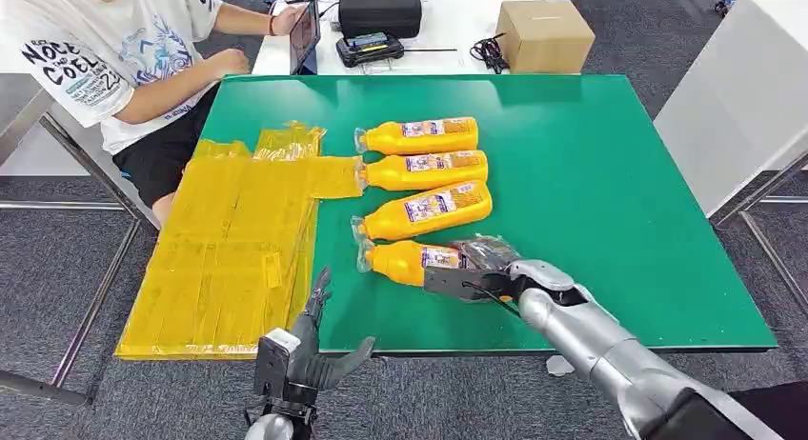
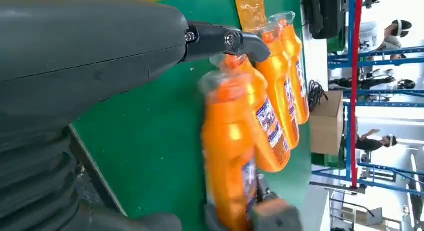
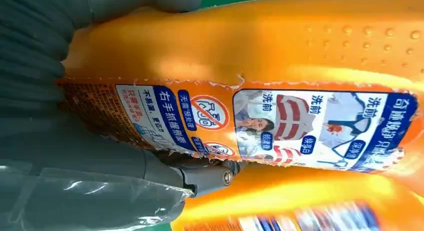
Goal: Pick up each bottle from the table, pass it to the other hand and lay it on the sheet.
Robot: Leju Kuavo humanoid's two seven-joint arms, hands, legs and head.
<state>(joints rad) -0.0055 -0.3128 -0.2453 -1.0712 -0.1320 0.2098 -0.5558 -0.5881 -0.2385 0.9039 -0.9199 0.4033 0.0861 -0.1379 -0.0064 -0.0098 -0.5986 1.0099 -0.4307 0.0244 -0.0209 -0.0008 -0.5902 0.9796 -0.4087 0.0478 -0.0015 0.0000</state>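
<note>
Four orange bottles lie side by side on the green table point(image 1: 591, 192), caps toward the yellow sheet point(image 1: 229, 259). My right hand point(image 1: 476, 269) grips the nearest bottle point(image 1: 405, 261) around its base end. In the right wrist view its labelled body point(image 3: 280, 66) sits against my palm, with a finger point(image 3: 200, 178) wrapped under it. I cannot tell whether it is off the table. My left hand point(image 1: 305, 350) hovers at the table's front edge, fingers apart and holding nothing. In the left wrist view the nearest bottle point(image 2: 227, 156) lies just beyond my left fingers point(image 2: 220, 41).
A person point(image 1: 124, 69) sits at the far left corner beside a tablet point(image 1: 305, 30). Behind the green table, a white table carries a black case point(image 1: 379, 7) and a cardboard box point(image 1: 545, 35). Another white table point(image 1: 743, 107) stands at the right.
</note>
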